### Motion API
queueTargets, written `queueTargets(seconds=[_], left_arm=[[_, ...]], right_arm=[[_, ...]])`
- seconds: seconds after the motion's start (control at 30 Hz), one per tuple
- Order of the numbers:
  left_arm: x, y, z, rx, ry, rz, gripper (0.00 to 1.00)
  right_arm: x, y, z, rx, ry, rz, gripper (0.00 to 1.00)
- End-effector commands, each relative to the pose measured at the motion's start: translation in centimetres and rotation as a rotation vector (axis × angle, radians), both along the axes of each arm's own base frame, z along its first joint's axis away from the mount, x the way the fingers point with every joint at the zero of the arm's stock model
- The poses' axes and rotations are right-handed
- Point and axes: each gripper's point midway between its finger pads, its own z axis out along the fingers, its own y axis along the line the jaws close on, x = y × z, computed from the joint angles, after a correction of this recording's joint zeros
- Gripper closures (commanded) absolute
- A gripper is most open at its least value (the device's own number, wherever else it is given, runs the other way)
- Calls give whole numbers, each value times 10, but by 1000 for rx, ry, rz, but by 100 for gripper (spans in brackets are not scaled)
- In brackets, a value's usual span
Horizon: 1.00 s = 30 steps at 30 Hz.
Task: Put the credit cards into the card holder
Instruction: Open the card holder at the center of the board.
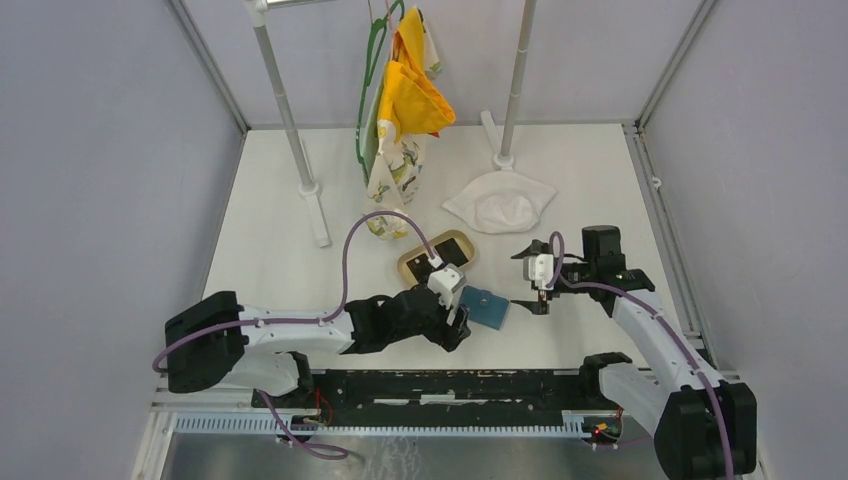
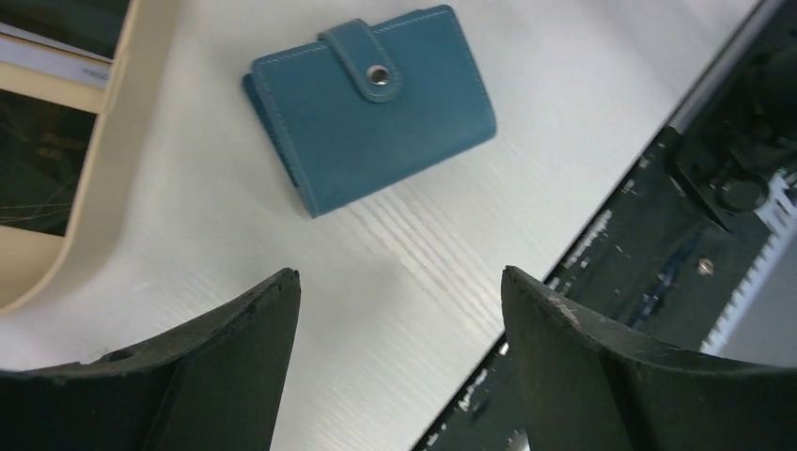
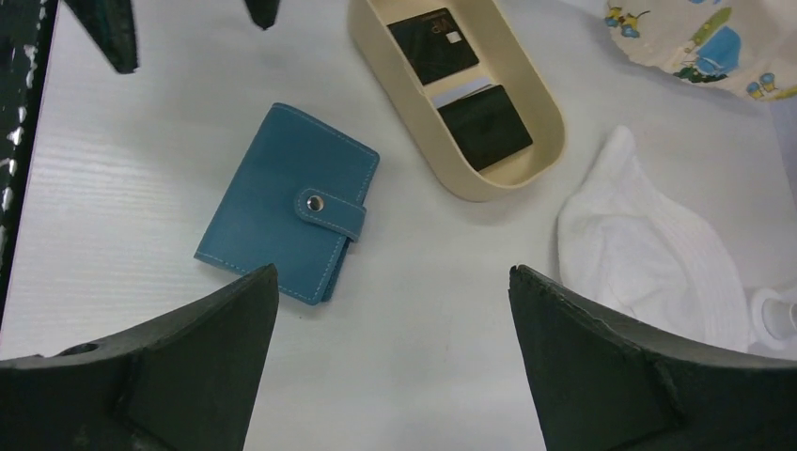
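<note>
Blue card holder (image 3: 287, 202) lying snapped shut on table (image 3: 442, 310); credit cards (image 3: 484, 127) sitting in tan tray (image 3: 489, 186). We are holding left pincer (image 2: 399, 282), right pincer (image 3: 395, 272) open, empty. We are risking holder skidding during unsnapping, thin cards jamming against tray wall.

Blue card holder (image 1: 489, 309) beside tan tray (image 1: 404, 267)

Credit cards (image 3: 484, 127) (two, it seems) in the tray (image 3: 503, 185); card holder (image 3: 282, 202) just before it, cloth (image 3: 648, 254) behind

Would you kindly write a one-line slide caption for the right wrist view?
Closed blue card holder lies beside the tan tray holding two black credit cards.
</note>
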Motion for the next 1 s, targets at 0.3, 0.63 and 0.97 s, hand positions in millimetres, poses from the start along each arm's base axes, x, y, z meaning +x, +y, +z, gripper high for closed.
queueTargets(seconds=[0.3,0.63,0.97], left_arm=[[42,-5,12,-202,-3,289,12],[69,13,15,-299,198,409,27],[72,-5,-11,-197,239,402,46]], right_arm=[[-6,10,-31,-197,-89,125,2],[-2,8,-32,-202,-73,95,2],[-2,8,-34,-204,-64,91,2]])
